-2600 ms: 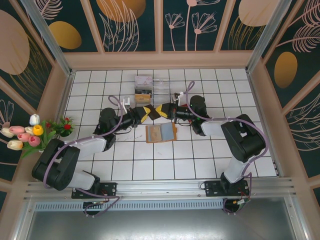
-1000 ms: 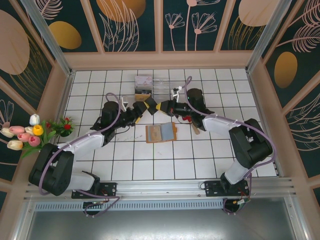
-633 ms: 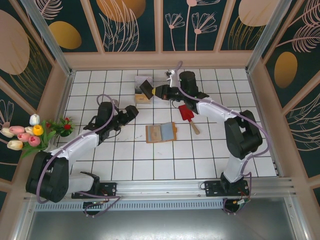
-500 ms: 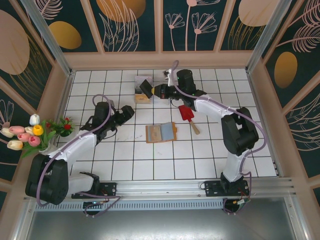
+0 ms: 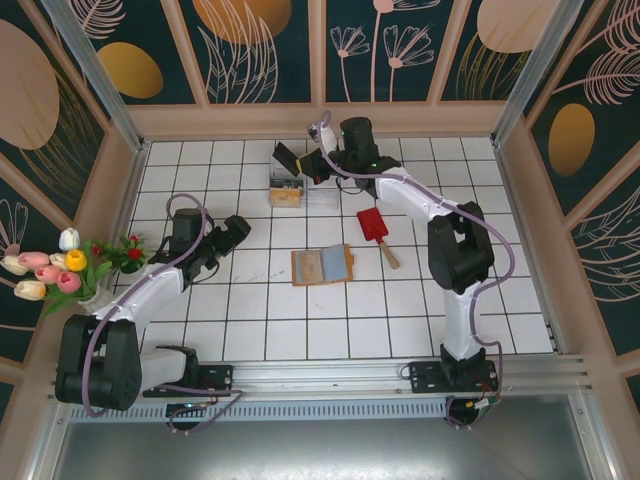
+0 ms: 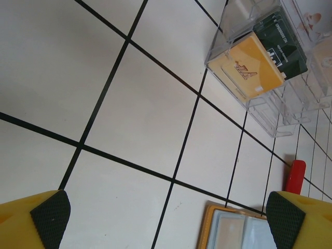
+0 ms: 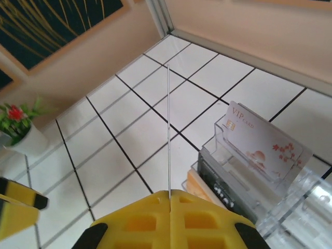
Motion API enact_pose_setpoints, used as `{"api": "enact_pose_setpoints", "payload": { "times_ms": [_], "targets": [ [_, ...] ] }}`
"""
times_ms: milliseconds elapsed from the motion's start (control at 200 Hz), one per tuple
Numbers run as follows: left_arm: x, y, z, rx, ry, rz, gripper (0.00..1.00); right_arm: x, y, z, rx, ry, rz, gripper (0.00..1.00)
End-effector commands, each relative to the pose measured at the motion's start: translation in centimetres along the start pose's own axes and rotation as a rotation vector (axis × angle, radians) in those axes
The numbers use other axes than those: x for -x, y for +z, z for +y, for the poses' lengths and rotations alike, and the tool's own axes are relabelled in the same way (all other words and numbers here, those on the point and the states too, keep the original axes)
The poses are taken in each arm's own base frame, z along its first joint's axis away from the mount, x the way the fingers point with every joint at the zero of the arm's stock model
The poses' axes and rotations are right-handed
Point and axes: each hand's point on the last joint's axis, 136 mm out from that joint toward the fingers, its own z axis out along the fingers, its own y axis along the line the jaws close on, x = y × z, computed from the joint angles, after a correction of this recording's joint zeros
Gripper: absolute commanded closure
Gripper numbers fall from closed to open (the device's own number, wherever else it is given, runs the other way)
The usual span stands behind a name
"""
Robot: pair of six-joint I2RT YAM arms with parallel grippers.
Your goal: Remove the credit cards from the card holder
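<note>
The card holder (image 5: 322,265) lies open flat on the tiles, tan rim with grey-blue panels; its corner shows at the bottom of the left wrist view (image 6: 233,234). My right gripper (image 5: 308,162) is shut on one credit card (image 5: 285,157), held just above the clear box (image 5: 322,186) at the back. In the right wrist view this card (image 7: 169,124) stands edge-on as a thin line out of the shut right gripper (image 7: 169,194). My left gripper (image 5: 237,232) hangs open and empty, left of the holder; in its own view the left gripper (image 6: 167,220) has its pads (image 6: 49,215) far apart over bare tile.
The clear box (image 7: 290,207) holds a white VIP card (image 7: 259,137), a dark card and an orange card (image 6: 244,70). A red spatula (image 5: 375,228) lies right of the holder. A flower pot (image 5: 130,255) and tulips (image 5: 50,270) stand at the left wall.
The right gripper carried the card from above the holder back to over the clear box. The left gripper opened and drew away to the left.
</note>
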Motion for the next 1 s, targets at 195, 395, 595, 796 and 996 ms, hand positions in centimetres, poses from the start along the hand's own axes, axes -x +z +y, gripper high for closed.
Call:
{"api": "enact_pose_setpoints", "payload": {
  "times_ms": [195,395,595,796,996],
  "targets": [
    [-1.1,0.1,-0.1,-0.029,0.004,0.060,0.02,-1.7,0.6,1.7,0.151,-0.395,0.042,1.00],
    [-1.1,0.6,-0.4,-0.035,0.002,0.082,0.02,-2.6,1.4,1.3,0.181,-0.486,0.073,1.00],
    [-1.1,1.0,-0.2,-0.023,-0.016,0.085,0.02,-2.9,2.1,0.5,0.197,-0.547,0.102,1.00],
    [-1.4,1.1,-0.3,-0.037,-0.029,0.100,0.02,-2.8,2.9,-0.6,0.185,-0.583,0.100,1.00],
    [-1.5,1.1,-0.5,-0.047,-0.025,0.112,0.01,-3.1,2.9,-2.2,0.168,-0.564,0.110,1.00]
  ]
}}
